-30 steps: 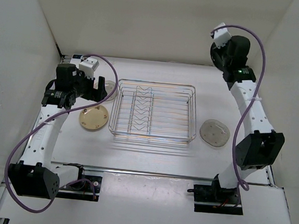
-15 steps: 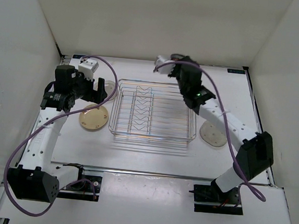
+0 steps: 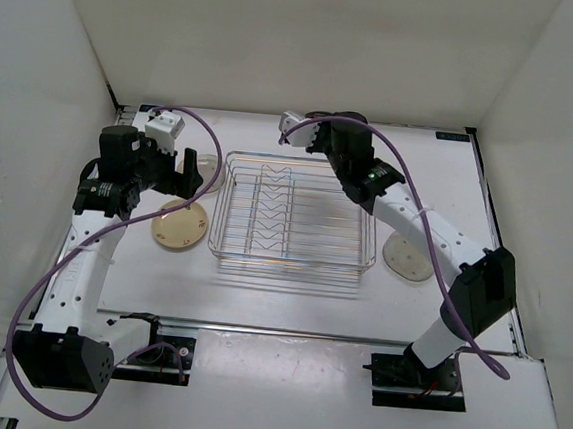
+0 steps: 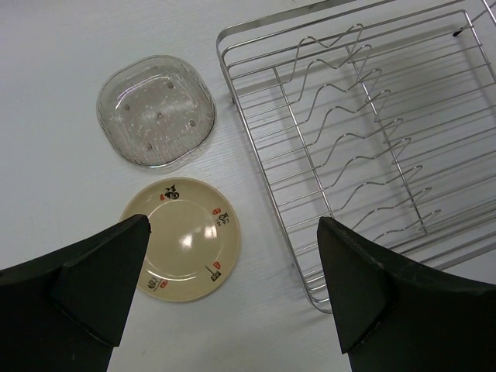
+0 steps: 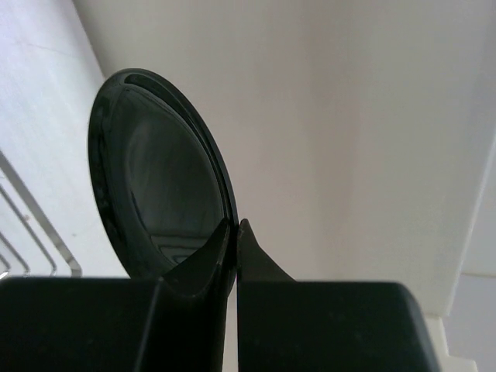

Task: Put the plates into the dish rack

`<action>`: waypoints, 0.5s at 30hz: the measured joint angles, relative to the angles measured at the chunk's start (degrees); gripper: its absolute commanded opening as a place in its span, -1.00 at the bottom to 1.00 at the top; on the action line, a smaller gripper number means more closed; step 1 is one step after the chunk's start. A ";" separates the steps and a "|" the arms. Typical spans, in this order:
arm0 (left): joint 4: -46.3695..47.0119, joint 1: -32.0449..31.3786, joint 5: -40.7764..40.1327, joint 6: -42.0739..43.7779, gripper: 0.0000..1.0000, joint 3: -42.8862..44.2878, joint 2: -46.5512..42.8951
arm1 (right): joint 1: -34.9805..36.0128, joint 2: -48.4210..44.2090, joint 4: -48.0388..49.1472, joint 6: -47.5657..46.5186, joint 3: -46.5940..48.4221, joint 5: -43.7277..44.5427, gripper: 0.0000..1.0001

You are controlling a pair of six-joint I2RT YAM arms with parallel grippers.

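The silver wire dish rack [image 3: 297, 213] stands mid-table and holds no plates; it also shows in the left wrist view [image 4: 364, 132]. My right gripper [image 5: 236, 225] is shut on the rim of the black plate [image 5: 155, 186], held upright on edge. In the top view this gripper [image 3: 325, 138] hangs above the rack's back edge. My left gripper [image 4: 232, 256] is open and empty, above the table left of the rack [image 3: 188, 174]. Below it lie the cream-yellow plate [image 4: 182, 236] and the translucent greyish plate [image 4: 155, 111]. A pale plate [image 3: 408, 257] lies right of the rack.
White walls close in the table on the left, back and right. The right arm's forearm [image 3: 406, 220] crosses above the rack's right rear corner. A purple cable [image 3: 190, 116] loops over the left arm.
My right arm has swung from high at the back right across to above the rack's back edge, carrying the black plate. The left gripper has barely moved.
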 measured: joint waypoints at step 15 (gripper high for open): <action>-0.02 0.46 0.37 0.28 1.00 -0.55 -1.66 | -0.33 9.27 -12.07 11.02 11.91 -15.02 -0.99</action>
